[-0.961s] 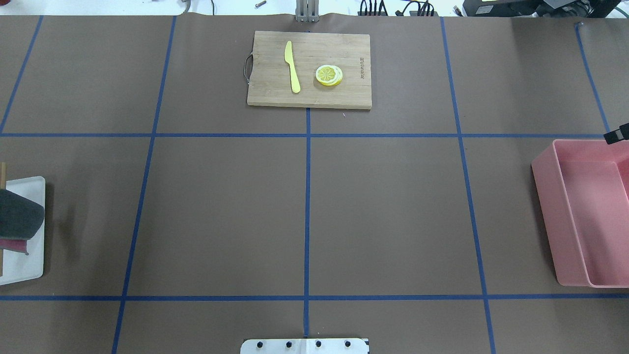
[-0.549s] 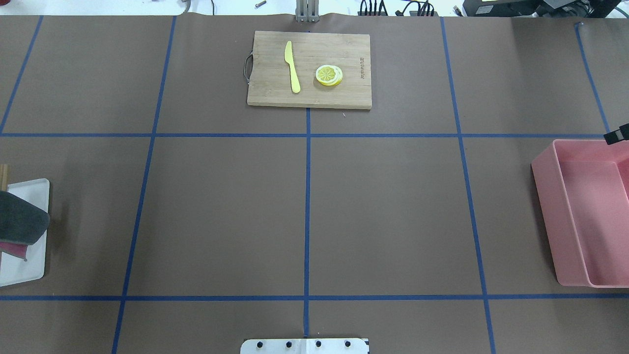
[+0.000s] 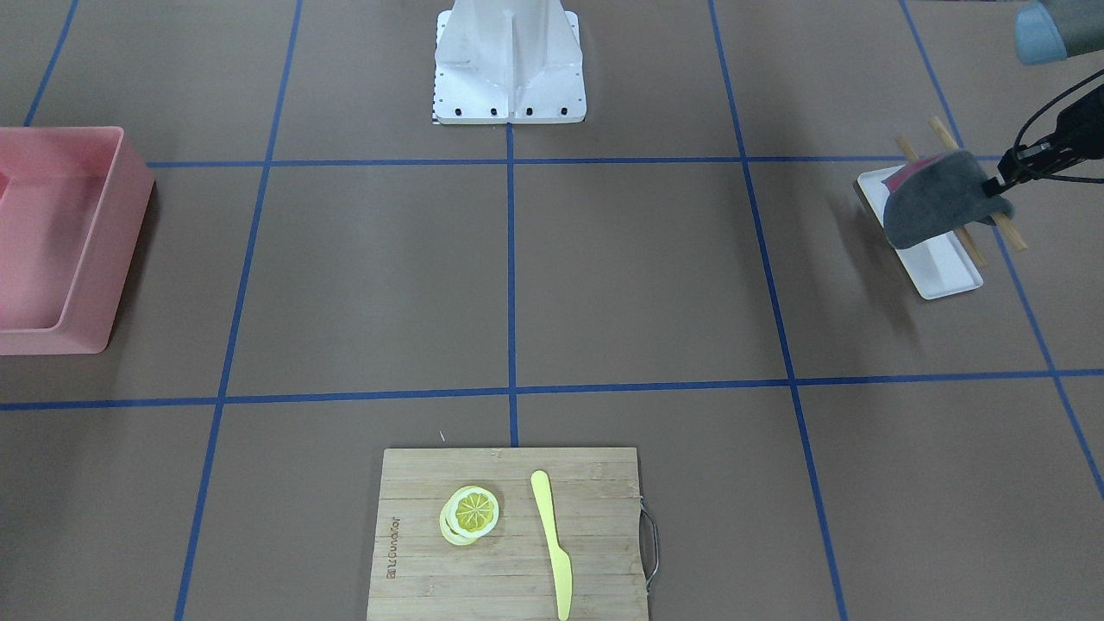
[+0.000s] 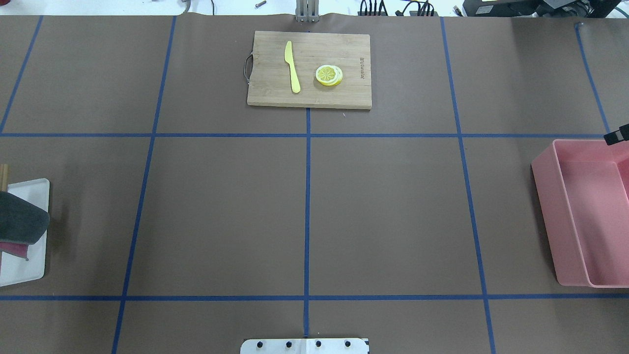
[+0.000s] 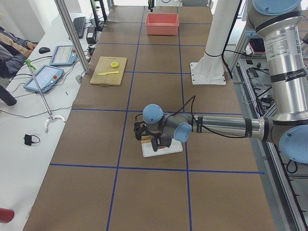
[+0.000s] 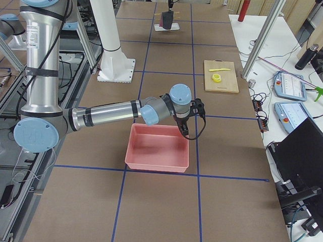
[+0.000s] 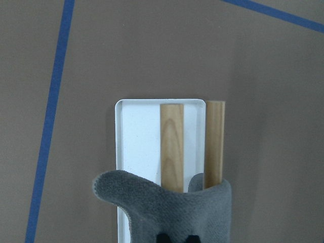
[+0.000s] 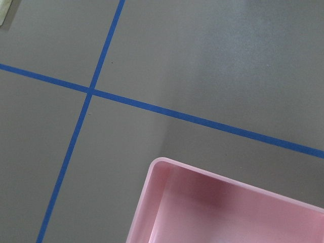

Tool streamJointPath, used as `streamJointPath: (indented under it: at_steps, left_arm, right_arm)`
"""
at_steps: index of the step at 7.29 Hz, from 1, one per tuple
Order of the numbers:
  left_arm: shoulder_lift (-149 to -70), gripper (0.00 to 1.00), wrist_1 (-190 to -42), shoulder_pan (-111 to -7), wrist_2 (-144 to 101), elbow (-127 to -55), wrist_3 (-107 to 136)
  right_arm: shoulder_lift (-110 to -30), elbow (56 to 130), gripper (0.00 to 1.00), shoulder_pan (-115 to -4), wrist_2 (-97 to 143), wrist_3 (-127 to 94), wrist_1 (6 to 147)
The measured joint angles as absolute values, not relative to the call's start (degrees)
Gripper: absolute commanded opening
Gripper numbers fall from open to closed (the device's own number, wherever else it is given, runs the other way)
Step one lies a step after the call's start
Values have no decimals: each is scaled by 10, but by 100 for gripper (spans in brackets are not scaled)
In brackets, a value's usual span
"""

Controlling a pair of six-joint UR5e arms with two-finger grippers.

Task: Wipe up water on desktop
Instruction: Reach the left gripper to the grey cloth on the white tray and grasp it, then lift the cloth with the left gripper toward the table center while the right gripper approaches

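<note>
The desktop is matte brown with a grid of blue tape; I see no water on it in any view. My left gripper is at the table's left end, shut on a grey cloth. It holds the cloth just above a white tray. In the left wrist view the cloth hangs over the tray and two wooden sticks. My right gripper hovers over the far edge of a pink bin; I cannot tell whether it is open or shut.
A bamboo cutting board with a yellow knife and lemon slices lies at the far middle. The pink bin stands at the right end. The robot's base plate is at the near middle.
The grey cloth and the white tray under it shifted slightly to the right in the first half second, then stayed still. The right side is unchanged.
</note>
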State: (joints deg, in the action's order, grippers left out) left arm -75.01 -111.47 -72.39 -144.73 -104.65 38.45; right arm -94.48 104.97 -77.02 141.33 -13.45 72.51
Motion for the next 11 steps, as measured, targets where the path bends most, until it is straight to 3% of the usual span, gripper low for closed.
streamJointPath:
  at_steps: [4,6,9,11]
  left_arm:
    - [-777,0,-1107,-777,-1590,-1095,460]
    - [-911,0,-1107,-775,-1611,-1099,654]
    - [-1160,0,-1106,-668,-1539,-1051,941]
    - [-1249,0,-1106,-591,-1453,-1018,1026]
  right_arm:
    - [-923,1052,100,-761,1412,-167,725]
    - [-865,1083,100,-687,1359,-302,725]
    - [-755,1139,100,-516,1216,-531,727]
    - [-705,1182,100,-388,1073,-592,728]
